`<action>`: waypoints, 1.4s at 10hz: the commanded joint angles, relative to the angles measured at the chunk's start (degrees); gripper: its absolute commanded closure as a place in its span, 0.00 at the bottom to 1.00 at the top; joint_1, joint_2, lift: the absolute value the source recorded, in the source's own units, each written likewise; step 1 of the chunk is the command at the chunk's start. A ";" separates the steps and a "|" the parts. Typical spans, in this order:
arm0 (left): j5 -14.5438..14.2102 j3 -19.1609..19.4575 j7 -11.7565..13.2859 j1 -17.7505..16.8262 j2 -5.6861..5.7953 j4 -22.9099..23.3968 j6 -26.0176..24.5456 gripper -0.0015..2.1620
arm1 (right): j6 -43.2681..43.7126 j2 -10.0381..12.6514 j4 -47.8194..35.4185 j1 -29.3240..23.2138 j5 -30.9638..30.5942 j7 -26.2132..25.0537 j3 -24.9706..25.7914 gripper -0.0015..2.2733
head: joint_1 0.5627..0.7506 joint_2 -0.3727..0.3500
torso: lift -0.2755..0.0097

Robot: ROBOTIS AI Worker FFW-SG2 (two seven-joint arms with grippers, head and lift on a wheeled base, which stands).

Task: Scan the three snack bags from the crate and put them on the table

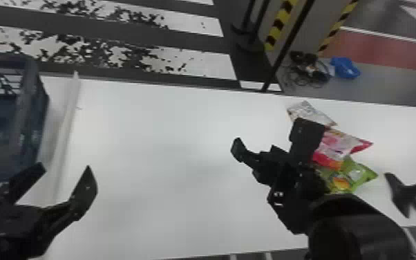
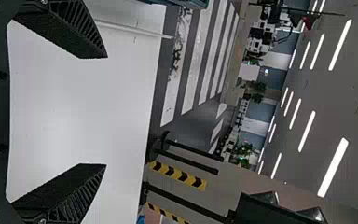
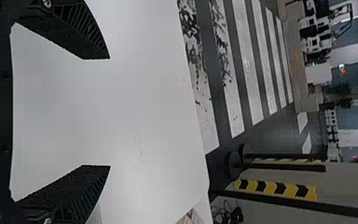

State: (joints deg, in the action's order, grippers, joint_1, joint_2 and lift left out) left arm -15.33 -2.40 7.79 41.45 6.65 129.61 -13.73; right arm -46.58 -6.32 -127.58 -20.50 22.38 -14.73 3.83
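In the head view my left gripper (image 1: 65, 169) is open over the table's left part, beside the dark blue crate (image 1: 27, 81). My right gripper (image 1: 270, 139) stands open over the table, just left of three snack bags. A whitish bag (image 1: 309, 112) lies farthest back, then a pink and red bag (image 1: 337, 147), then a green bag (image 1: 356, 173), partly covered by the right arm. Nothing is between the fingers of the left gripper (image 2: 106, 111) or the right gripper (image 3: 110, 112) in their wrist views. A bag's corner (image 3: 191, 218) shows in the right wrist view.
On the white table (image 1: 169, 138), a pale strip (image 1: 66, 128) runs beside the crate. A black forked object (image 1: 407, 190) is at the right, past the bags. Behind the table stand striped posts (image 1: 280, 24), with cables (image 1: 304, 71) and a blue bundle (image 1: 345, 68) on the floor.
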 commanded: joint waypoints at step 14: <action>-0.85 7.06 -0.85 18.23 -0.06 13.30 -0.12 0.02 | 43.46 -11.08 -12.08 -40.67 -14.91 -2.06 -9.28 0.02 | 0.70 0.50 | 0.64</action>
State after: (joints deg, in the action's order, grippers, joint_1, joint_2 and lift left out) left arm -16.23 4.51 6.97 59.36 6.53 142.12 -12.86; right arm -2.00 -17.38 -138.52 -60.82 7.53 -16.76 -5.71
